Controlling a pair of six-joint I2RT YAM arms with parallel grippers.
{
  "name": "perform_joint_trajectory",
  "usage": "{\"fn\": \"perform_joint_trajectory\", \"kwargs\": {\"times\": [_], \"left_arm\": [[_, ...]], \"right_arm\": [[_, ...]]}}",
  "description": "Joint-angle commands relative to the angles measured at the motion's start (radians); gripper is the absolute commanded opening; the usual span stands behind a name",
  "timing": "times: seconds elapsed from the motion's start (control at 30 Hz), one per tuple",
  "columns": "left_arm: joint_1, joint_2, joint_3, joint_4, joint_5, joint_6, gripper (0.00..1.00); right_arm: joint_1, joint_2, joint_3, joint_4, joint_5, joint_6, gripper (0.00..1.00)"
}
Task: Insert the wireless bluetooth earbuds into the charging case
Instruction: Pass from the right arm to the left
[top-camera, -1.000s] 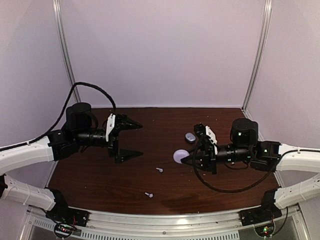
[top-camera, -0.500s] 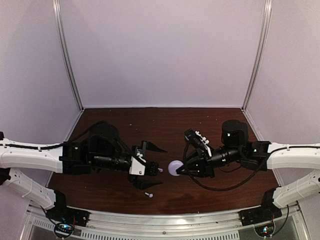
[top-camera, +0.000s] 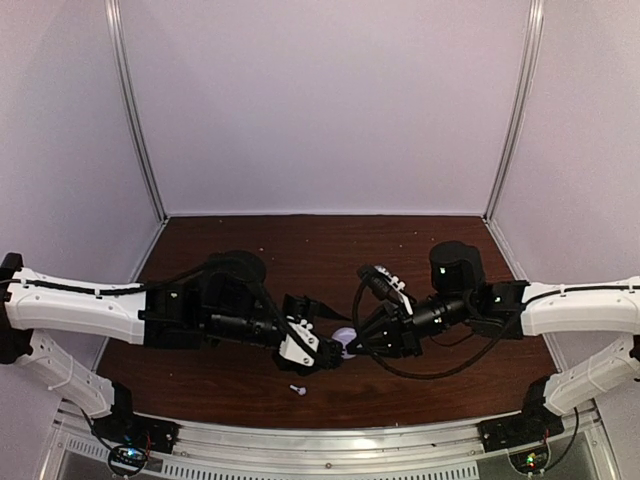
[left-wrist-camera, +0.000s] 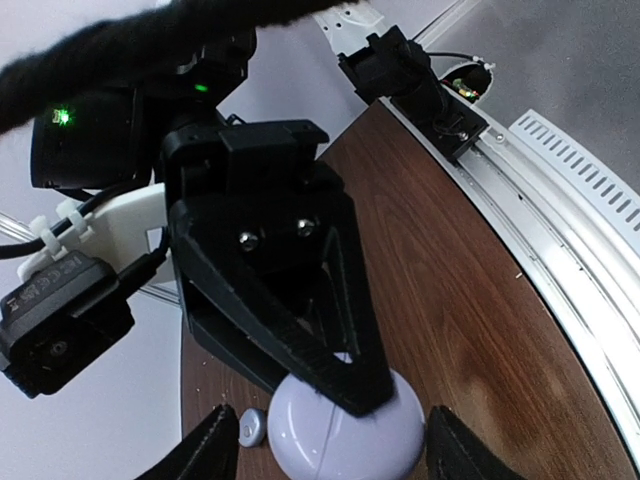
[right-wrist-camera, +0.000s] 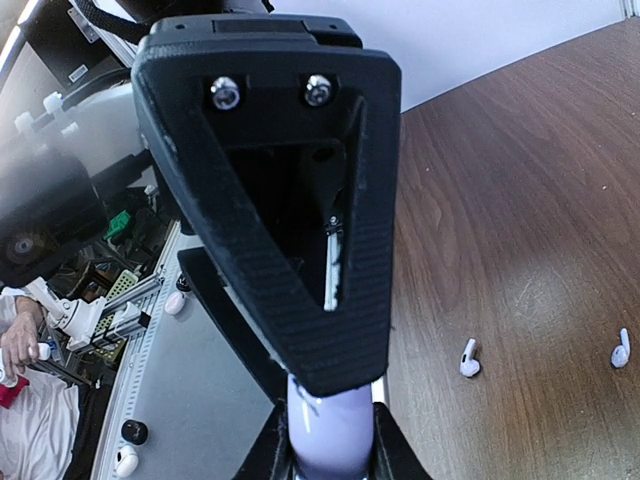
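My right gripper (top-camera: 354, 342) is shut on the round lavender charging case (top-camera: 345, 337), pinching its two faces in the right wrist view (right-wrist-camera: 330, 440). My left gripper (top-camera: 325, 350) is open and faces it. Its fingertips (left-wrist-camera: 212, 452) stand on either side of the case (left-wrist-camera: 340, 445) without touching, and one right finger (right-wrist-camera: 300, 250) overlaps the case top. One whitish earbud (top-camera: 297, 389) lies on the table near the front edge. Two earbuds (right-wrist-camera: 468, 358) (right-wrist-camera: 621, 349) show on the wood in the right wrist view.
A small grey-lavender round piece (left-wrist-camera: 252, 427) lies on the brown table (top-camera: 440, 390) beside the case. White walls and metal posts (top-camera: 140, 120) close in the back and sides. A metal rail (top-camera: 330, 440) runs along the front edge.
My left arm has swung in from the left to the table's middle, bringing its open gripper around the case. My right gripper has carried the case left and towards the front.
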Motion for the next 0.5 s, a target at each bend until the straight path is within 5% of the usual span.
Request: {"fn": "perform_joint_trajectory", "kwargs": {"times": [0.0,0.3,0.47], "left_arm": [[-0.004,0.024,0.038,0.007,-0.017,0.020,0.65],[-0.004,0.034,0.040,0.008,-0.029,0.043,0.47],[-0.006,0.024,0.004,0.112,-0.086,-0.005,0.34]], "right_arm": [[-0.006,0.004,0.040,0.007,-0.030,0.009,0.15],[-0.006,0.011,0.050,-0.001,-0.041,0.010,0.16],[-0.006,0.000,0.048,0.025,-0.034,0.018,0.30]]}}
